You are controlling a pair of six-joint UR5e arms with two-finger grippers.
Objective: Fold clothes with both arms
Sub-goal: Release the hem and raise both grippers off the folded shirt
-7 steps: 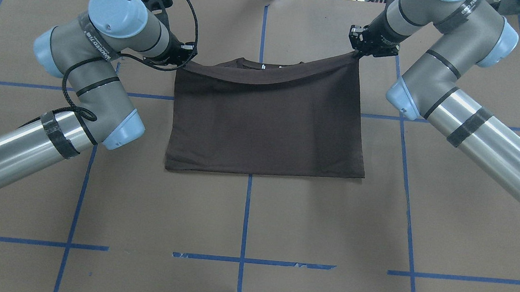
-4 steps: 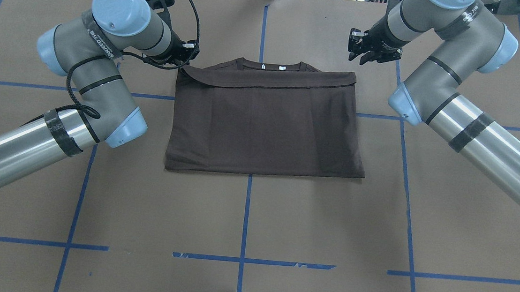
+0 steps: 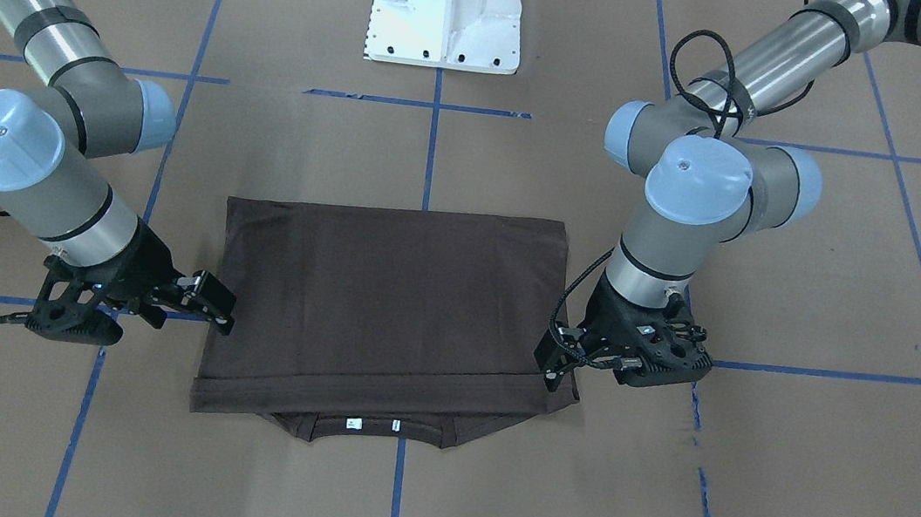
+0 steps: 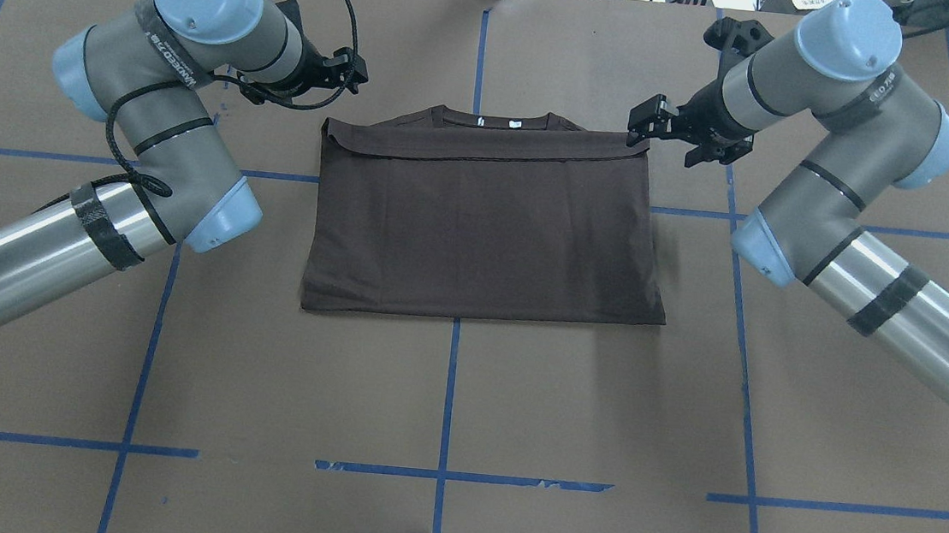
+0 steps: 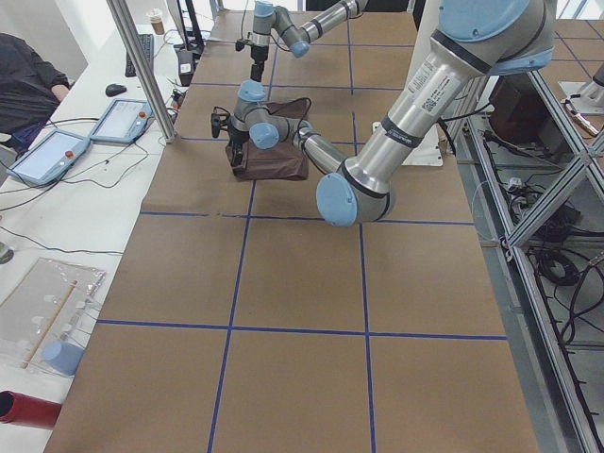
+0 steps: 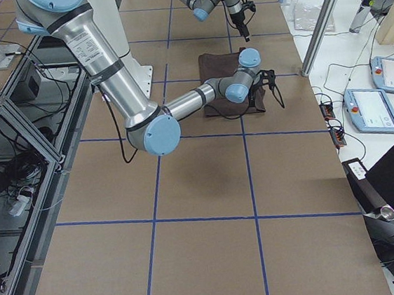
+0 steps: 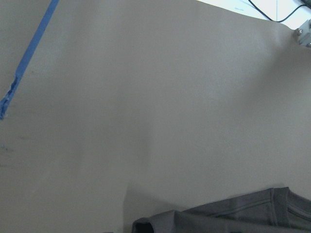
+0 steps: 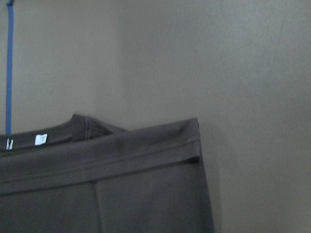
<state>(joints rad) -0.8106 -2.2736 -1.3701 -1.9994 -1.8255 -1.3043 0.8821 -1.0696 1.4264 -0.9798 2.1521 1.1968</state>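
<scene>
**One folded T-shirt, two pincers spread beside it**

One dark brown T-shirt (image 4: 487, 225) lies flat on the brown paper-covered surface (image 4: 445, 401). It is centred across the width and sits in the half toward the far edge, well away from the robot's white pedestal (image 3: 448, 2). It is folded into a neat, roughly rectangular block. A stitched hem band (image 4: 484, 151) runs straight across the far side of the block. Beyond that band the ribbed round collar (image 4: 496, 116) pokes out, with two small white labels (image 4: 481, 121) showing inside it. The cloth looks smooth, with only a slight rumple at the far left corner.

Two arms reach to the shirt's far corners. The left arm (image 4: 152, 118) ends in a left pincer (image 4: 352, 69) with its fingers spread, holding nothing, just off the far left corner and apart from the cloth. The right arm (image 4: 826, 177) carries a right pincer (image 4: 640, 126), also spread and empty, right at the far right corner. It does not touch the fabric.

Blue tape lines (image 4: 449, 384) divide the surface into squares, and one of them runs under the middle of the shirt.
</scene>
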